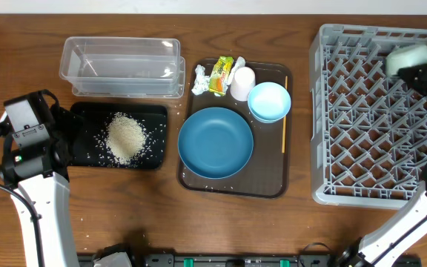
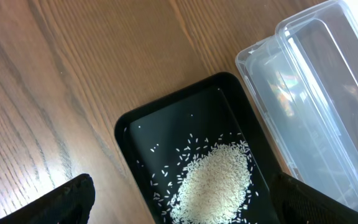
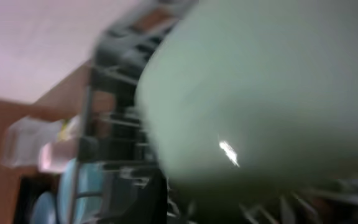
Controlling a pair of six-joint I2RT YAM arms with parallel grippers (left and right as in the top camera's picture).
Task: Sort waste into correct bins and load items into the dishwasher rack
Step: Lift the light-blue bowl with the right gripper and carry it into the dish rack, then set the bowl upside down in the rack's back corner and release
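Two views, overhead and left wrist, show the rice heap (image 1: 127, 137).

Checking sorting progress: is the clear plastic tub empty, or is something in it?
Empty: the clear tub shows only bare plastic in overhead and left wrist views; the rice lies in the black tray.

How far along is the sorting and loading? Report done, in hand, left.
Done: rice heap sits in the black tray. In hand: right gripper with a mint bowl at a corner of the dishwasher rack, grip unclear. Left: tissue, snack wrapper, white cup, small blue bowl, large blue bowl, wooden stick on the brown tray.
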